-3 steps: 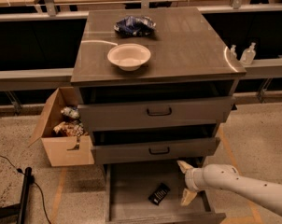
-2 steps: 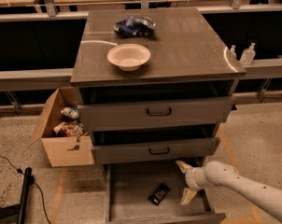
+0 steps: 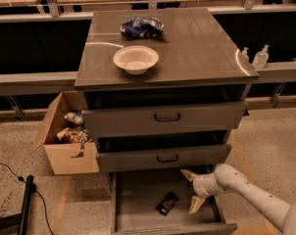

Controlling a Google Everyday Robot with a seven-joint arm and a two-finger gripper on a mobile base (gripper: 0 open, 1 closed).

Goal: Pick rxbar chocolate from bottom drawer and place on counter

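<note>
The rxbar chocolate point(image 3: 167, 203) is a small black bar lying flat on the grey floor of the open bottom drawer point(image 3: 138, 199), a little right of its middle. My gripper point(image 3: 192, 190) reaches in from the lower right and hangs over the drawer's right part, just right of the bar and apart from it. Its two pale fingers are spread open and hold nothing. The counter point(image 3: 197, 48) is the grey-brown top slab of the cabinet, above the two upper drawers.
A white bowl point(image 3: 135, 59) and a blue-and-white snack bag point(image 3: 141, 26) sit on the counter. The two upper drawers point(image 3: 165, 117) stand slightly pulled out above the bottom one. A cardboard box point(image 3: 67, 138) with items stands left of the cabinet. A black cable and bar lie at the lower left.
My gripper has shifted slightly left and further into the drawer, closer to the black bar. The bar has not moved.
</note>
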